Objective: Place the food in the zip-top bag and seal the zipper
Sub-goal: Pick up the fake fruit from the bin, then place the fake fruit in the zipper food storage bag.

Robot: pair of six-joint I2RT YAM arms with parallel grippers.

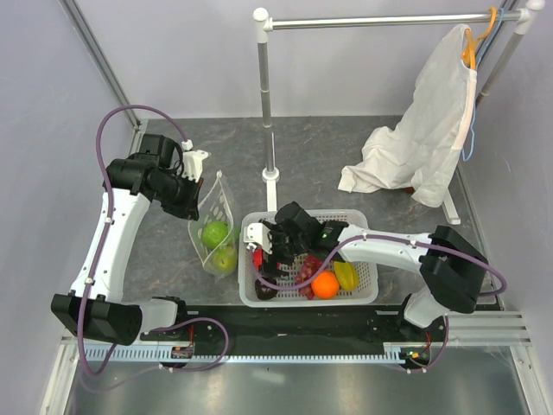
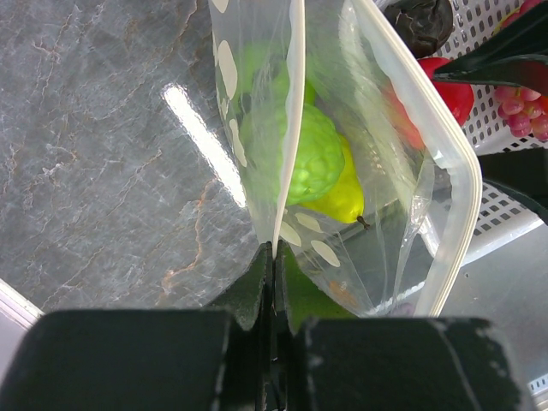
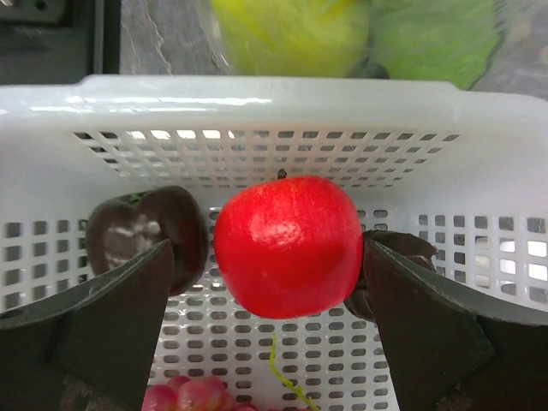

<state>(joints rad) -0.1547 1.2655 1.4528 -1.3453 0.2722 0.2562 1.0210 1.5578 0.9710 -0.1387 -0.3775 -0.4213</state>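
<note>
My left fingers (image 2: 254, 291) are clenched on the zipper (image 2: 288, 145) of the zip-top bag (image 2: 385, 248), with green fruits (image 2: 300, 158) just ahead inside it. Right fingers (image 3: 111, 317) are spread apart, with the red apple (image 3: 287, 244) sitting right between them, down in the white basket (image 3: 257, 98).

Left white-and-black robot arm (image 1: 111, 226) stretched forward, black left hand (image 2: 272, 261) pinched shut on a clear white-dotted plastic bag (image 2: 390, 205), right arm (image 1: 389, 246) folded leftward, right hand (image 3: 270, 253) lowered, fingers (image 3: 111, 317) spread apart.
</note>
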